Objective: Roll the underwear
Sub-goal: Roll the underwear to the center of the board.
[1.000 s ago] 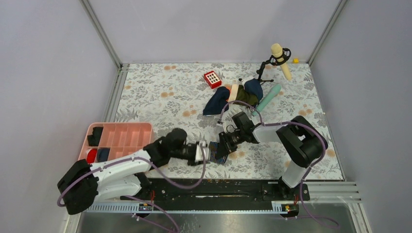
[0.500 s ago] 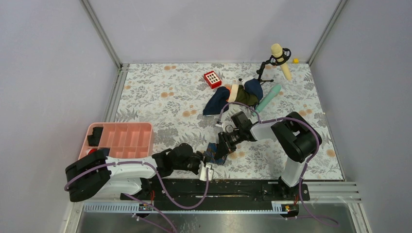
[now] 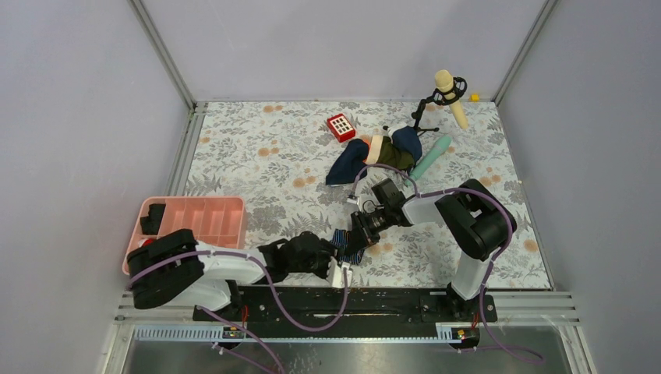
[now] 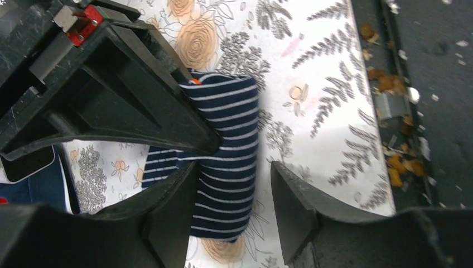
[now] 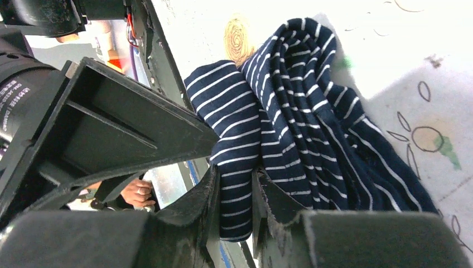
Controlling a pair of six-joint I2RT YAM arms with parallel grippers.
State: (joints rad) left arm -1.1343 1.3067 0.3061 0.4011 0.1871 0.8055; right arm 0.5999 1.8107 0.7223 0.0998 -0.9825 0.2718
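Note:
The underwear (image 3: 348, 245), navy with thin pale stripes, lies bunched into a narrow fold near the table's front edge. My right gripper (image 5: 254, 204) is shut on a fold of the underwear (image 5: 290, 117), with the cloth pinched between its pads. In the left wrist view the underwear (image 4: 228, 151) lies between my left gripper's (image 4: 234, 209) open fingers, which straddle its near end without closing on it. The right gripper's black finger (image 4: 111, 89) lies over the cloth's far side. In the top view the left gripper (image 3: 337, 267) sits at the cloth's lower left and the right gripper (image 3: 358, 232) at its right.
A pink tray (image 3: 195, 222) stands at the front left. A plain navy cloth (image 3: 347, 162), a dark green and tan garment (image 3: 390, 152), a red block (image 3: 341, 126), a teal stick (image 3: 431, 156) and a microphone on a stand (image 3: 448, 89) lie at the back.
My left arm has swung down toward the front edge and its gripper now comes at the underwear from the lower left. The right gripper has kept hold of the cloth.

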